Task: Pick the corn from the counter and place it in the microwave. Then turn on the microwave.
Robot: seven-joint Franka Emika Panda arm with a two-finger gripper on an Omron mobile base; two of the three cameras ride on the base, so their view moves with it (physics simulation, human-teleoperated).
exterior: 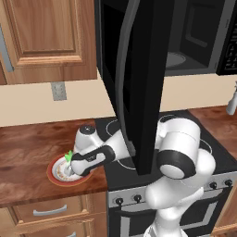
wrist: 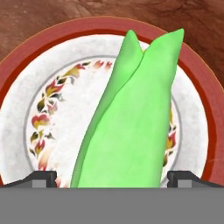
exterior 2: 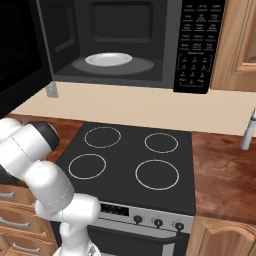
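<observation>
The corn (wrist: 131, 118), bright green with a split leafy tip, lies on a white red-rimmed plate (wrist: 26, 57) on the reddish-brown counter (exterior: 28, 152). My gripper (wrist: 113, 179) is open just over it. Its dark fingertips (wrist: 41, 178) stand on either side of the cob's thick end, with a small gap on each side. From the left base, the gripper (exterior: 70, 167) points down at the plate (exterior: 56, 178), and the corn (exterior: 69, 156) tip peeks out above the hand. The black microwave (exterior 2: 125, 45) hangs above the stove, with a white turntable dish (exterior 2: 108, 60) inside.
The microwave door (exterior: 143, 83) is swung wide open, close to the arm's elbow. The black stovetop (exterior 2: 130, 165) lies right of the plate. The button panel (exterior 2: 200, 45) is at the microwave's right. A pale grey upright object (exterior 2: 247, 130) stands on the right counter.
</observation>
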